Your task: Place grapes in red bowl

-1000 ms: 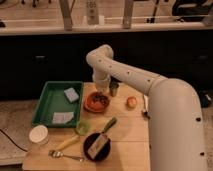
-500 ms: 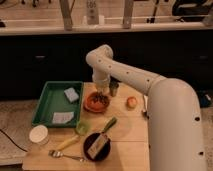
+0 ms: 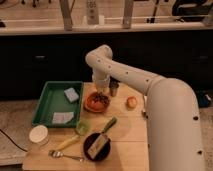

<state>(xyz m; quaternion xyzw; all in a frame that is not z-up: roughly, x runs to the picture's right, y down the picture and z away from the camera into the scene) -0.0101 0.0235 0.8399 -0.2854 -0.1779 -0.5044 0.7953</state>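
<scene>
The red bowl (image 3: 96, 102) sits on the wooden table at its far middle part. The dark grapes (image 3: 100, 98) hang from my gripper over the bowl. My gripper (image 3: 100, 90) hangs from the white arm straight down over the bowl, right above the grapes. The arm comes in from the right and covers the bowl's far rim.
A green tray (image 3: 47, 103) with two pale blue sponges stands left of the bowl. A dark cup (image 3: 114, 89) is behind it, an orange fruit (image 3: 132, 102) to its right. A small green bowl (image 3: 82, 128), black dish (image 3: 96, 146), brush, spoon and white lid (image 3: 39, 134) lie in front.
</scene>
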